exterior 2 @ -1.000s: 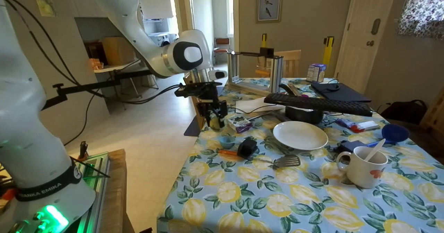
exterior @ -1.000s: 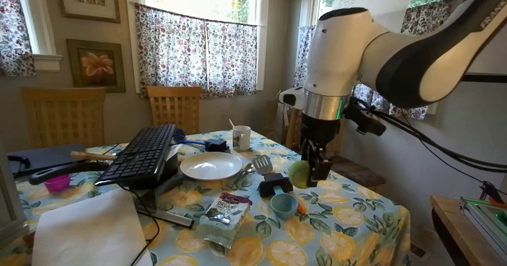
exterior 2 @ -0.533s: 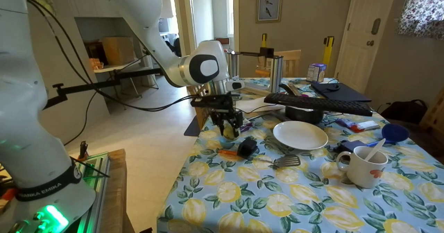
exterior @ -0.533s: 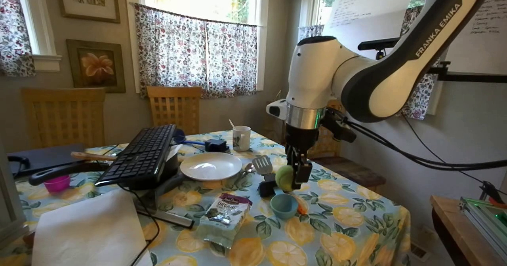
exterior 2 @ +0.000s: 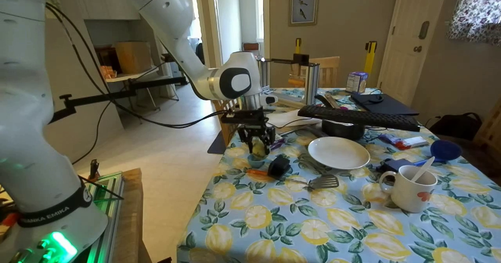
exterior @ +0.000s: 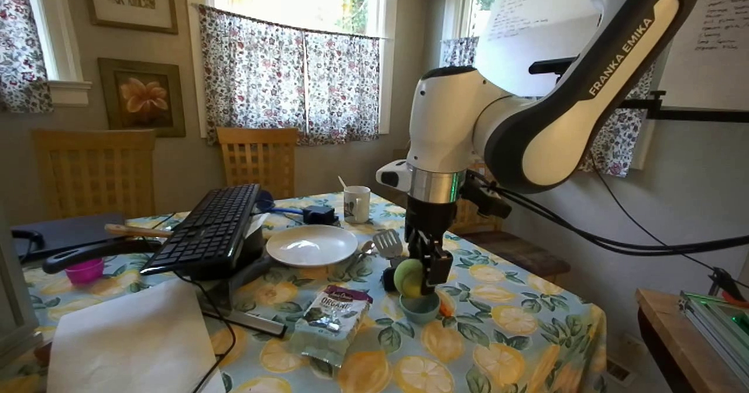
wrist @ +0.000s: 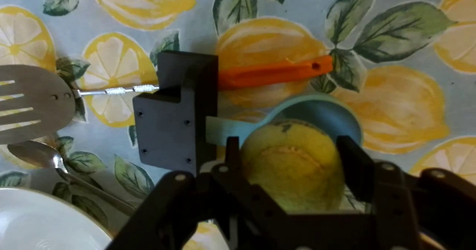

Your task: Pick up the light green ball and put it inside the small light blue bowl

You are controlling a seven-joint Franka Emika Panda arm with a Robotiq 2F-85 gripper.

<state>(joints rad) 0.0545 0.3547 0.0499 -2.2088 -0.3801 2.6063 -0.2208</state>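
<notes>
The light green ball is between the fingers of my gripper, which is shut on it; the ball also shows in an exterior view and in the wrist view. The small light blue bowl, which has a short flat handle, stands on the table just below the ball. In the wrist view the ball hides the near part of the bowl, and the far part of its inside shows. In an exterior view the ball sits right over the rim of the bowl. I cannot tell whether they touch.
A black block lies at the bowl's handle, across a slotted spatula with an orange handle. A spoon and the white plate are nearby. A snack bag lies beside the bowl. A cream mug stands farther off.
My gripper has carried the ball sideways and down, from beside the bowl to over it. The ball stays in the fingers. The bowl and the other things have not moved.
</notes>
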